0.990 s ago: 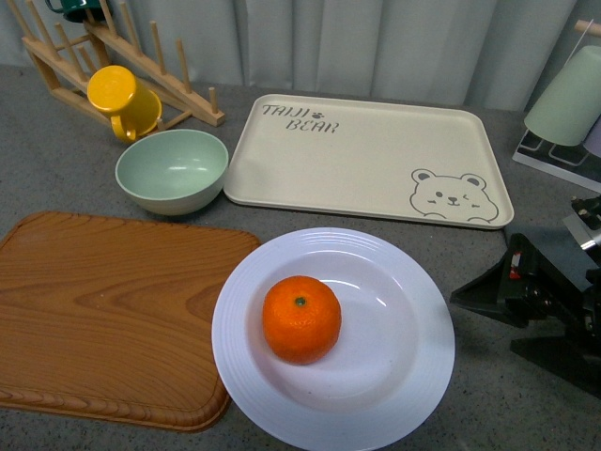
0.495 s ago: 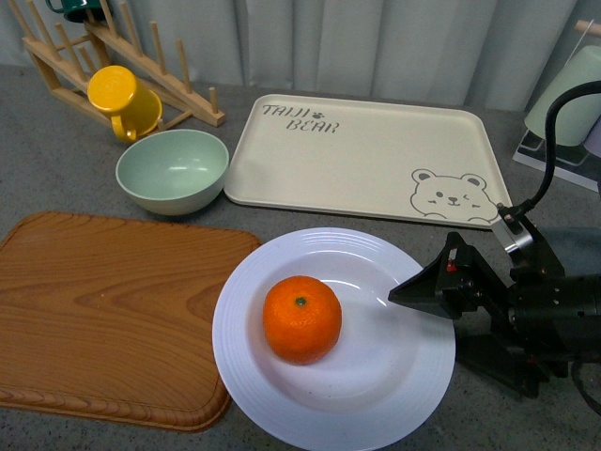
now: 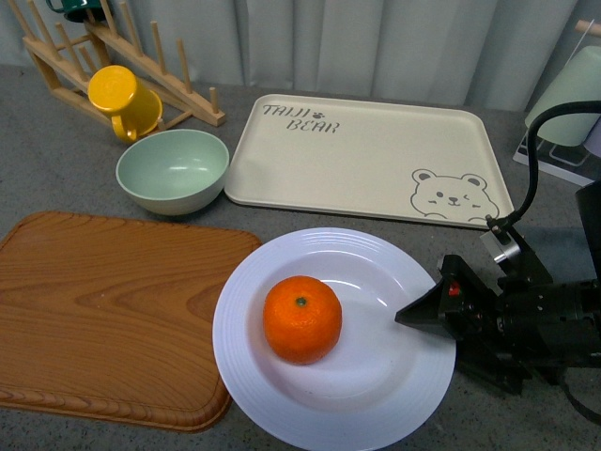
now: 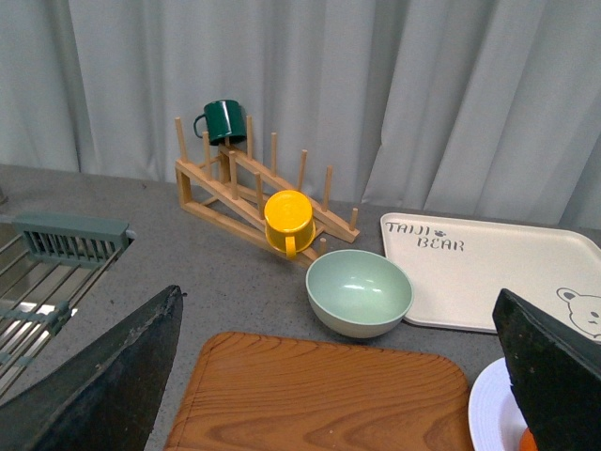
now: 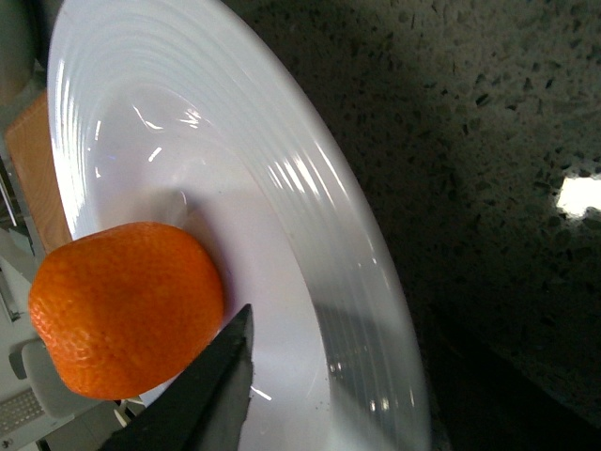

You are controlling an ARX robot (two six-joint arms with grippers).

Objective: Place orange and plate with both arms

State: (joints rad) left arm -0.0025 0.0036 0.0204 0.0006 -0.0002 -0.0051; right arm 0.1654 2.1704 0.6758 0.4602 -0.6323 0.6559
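The orange [image 3: 301, 318] sits left of centre in the white plate [image 3: 282, 254] on the grey counter. My right gripper [image 3: 427, 343] is open at the plate's right rim, its upper finger [image 3: 423, 310] over the rim and pointing at the orange, the lower one beside the rim's edge. In the right wrist view that finger [image 5: 202, 395] hovers above the plate [image 5: 235, 160], a little short of the orange [image 5: 122, 305]. My left gripper [image 4: 335, 310] is open and empty, high above the wooden board [image 4: 319, 395]. It is out of the front view.
The wooden board [image 3: 103, 310] lies left of the plate. Behind it are a pale green bowl [image 3: 172, 169], a yellow mug [image 3: 122, 101] on a wooden rack [image 3: 141, 66], and the cream bear tray [image 3: 366, 155]. A green cup [image 3: 568, 99] stands at the far right.
My right gripper came in from the right and now straddles the plate's right rim, after a slight drop and pull back. The orange and the plate have not moved.
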